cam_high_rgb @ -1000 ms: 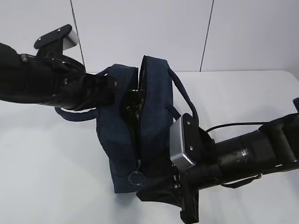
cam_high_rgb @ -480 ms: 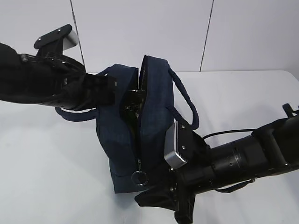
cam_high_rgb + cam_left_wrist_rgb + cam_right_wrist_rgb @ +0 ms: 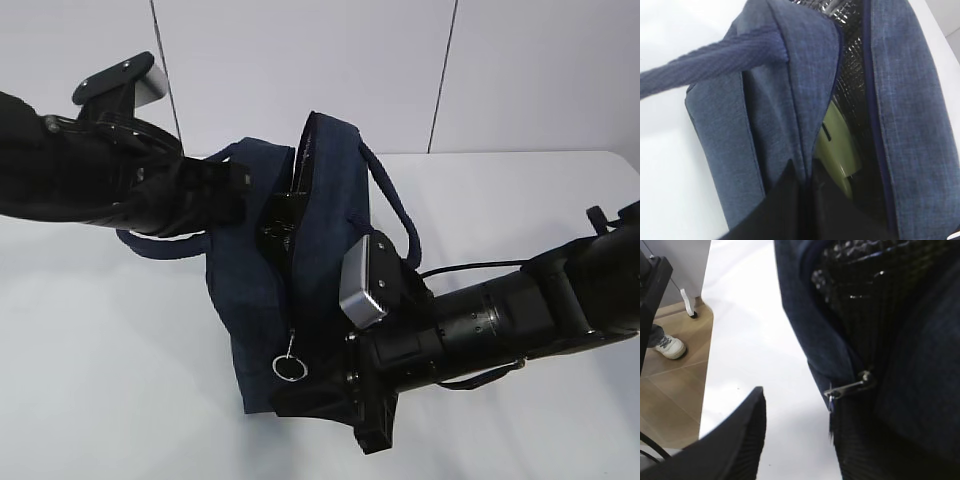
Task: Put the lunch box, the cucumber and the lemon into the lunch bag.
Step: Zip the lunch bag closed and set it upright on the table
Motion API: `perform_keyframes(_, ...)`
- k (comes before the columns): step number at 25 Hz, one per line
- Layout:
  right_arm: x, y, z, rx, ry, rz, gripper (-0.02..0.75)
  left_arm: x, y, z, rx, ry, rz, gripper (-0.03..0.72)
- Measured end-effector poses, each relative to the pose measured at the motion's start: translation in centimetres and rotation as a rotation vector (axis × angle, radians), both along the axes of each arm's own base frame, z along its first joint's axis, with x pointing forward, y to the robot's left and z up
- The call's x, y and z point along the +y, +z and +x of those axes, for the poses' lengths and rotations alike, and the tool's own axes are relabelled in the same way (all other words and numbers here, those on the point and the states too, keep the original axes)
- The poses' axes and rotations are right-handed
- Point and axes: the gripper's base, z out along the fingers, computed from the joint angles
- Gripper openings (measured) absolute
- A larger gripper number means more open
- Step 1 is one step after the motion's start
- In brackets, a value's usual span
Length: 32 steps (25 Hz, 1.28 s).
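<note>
Upright on the white table (image 3: 100, 330), the lunch bag (image 3: 255, 300) gapes along its zipper, ring pull (image 3: 288, 367) hanging at the front. Inside, the lunch box (image 3: 837, 147) shows its green lid against foil lining. The left gripper (image 3: 802, 200) is pinching the bag's rim; the right gripper (image 3: 340, 395), jaws spread, sits beside the pull.

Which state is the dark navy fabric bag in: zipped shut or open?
Open: the dark navy fabric bag gapes, its silver foil lining and a pale green lid visible inside.
</note>
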Motion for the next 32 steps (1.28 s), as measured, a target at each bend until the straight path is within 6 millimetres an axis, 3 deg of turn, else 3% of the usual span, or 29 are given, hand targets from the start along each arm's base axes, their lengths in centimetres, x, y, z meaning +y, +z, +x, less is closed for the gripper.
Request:
perform_keyframes(11,1.2,-0.1,-0.8,0.133,-0.023,0.0,0.329,0.0,0.0,0.0,-0.001,-0.001,0.001,-0.003)
perform_keyframes(21,1.2,-0.1,-0.8,0.142,-0.031,-0.005,0.253,0.0,0.0,0.0,-0.001,-0.001,0.001,-0.003)
perform_keyframes(32,0.3,-0.1,0.2,0.197,-0.109,-0.007,0.246,0.0,0.0,0.0,-0.001,-0.001,0.001,-0.003)
